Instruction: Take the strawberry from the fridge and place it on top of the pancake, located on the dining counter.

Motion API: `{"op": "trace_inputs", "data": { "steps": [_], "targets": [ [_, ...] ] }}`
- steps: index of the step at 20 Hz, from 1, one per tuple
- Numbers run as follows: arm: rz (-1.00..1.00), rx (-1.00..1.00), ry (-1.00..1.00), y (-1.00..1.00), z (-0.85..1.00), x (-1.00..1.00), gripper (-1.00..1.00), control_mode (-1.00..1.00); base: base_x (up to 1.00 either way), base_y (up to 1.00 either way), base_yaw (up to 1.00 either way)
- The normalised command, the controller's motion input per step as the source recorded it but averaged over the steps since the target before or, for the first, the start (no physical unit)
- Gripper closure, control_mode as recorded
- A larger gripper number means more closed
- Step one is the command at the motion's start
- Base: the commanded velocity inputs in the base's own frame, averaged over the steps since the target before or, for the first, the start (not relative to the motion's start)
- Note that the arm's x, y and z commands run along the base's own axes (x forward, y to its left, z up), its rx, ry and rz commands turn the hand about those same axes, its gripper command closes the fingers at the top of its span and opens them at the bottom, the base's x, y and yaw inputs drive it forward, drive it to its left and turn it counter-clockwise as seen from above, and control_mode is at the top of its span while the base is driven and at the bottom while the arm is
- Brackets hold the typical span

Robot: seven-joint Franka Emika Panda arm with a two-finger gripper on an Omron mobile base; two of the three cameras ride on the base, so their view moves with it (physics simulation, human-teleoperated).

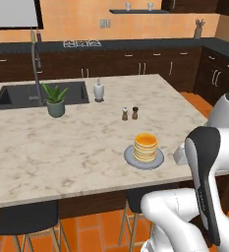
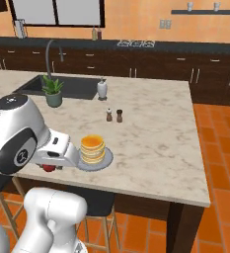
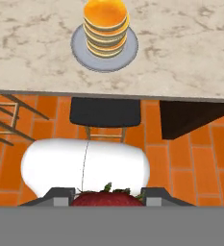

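Observation:
A stack of pancakes [image 1: 146, 146] [image 2: 93, 148] [image 3: 105, 26] sits on a grey plate [image 1: 130, 158] [image 2: 106, 159] near the front edge of the beige marble dining counter [image 1: 62, 147] [image 2: 156, 138] [image 3: 190, 57]. My gripper [image 2: 49, 167] [image 3: 108, 200] is shut on the red strawberry [image 2: 48, 168] [image 3: 106, 196]. It hangs just off the counter's front edge, short of the plate and to its left in the right base view. In the hand view the pancakes lie ahead, past the counter edge. The fridge is out of view.
A potted plant [image 1: 55, 101] [image 2: 52, 91], a white bottle [image 1: 99, 90] [image 2: 102, 89] and two small shakers [image 1: 129, 113] [image 2: 113, 115] stand behind the plate. The black sink [image 1: 22, 94] lies far left. Black stools [image 3: 104, 113] [image 1: 27, 216] stand under the counter edge.

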Motion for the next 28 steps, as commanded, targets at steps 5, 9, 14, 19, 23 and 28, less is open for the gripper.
{"op": "trace_inputs", "data": {
  "steps": [5, 9, 14, 19, 23, 28],
  "targets": [
    [0.00, 0.00, 0.00, 0.00, 0.00, 0.00, 1.00, 1.00, 0.53, 0.24, -0.05],
    [0.00, 0.00, 0.00, 0.00, 0.00, 0.00, 1.00, 1.00, 0.82, 0.00, 0.00],
    [0.00, 0.00, 0.00, 0.00, 0.00, 0.00, 1.00, 1.00, 0.75, 0.00, 0.00],
    [-0.01, -0.01, 0.00, 0.13, 0.05, 0.94, 1.00, -1.00, 0.00, 0.00, 0.00],
    [-0.08, -0.01, 0.00, 0.14, 0.03, 1.00, 1.00, -1.00, 0.00, 0.00, 0.00],
    [-0.05, 0.00, 0.00, -0.05, -0.09, 1.00, 1.00, -1.00, 0.00, 0.00, 0.00]
  ]
}}
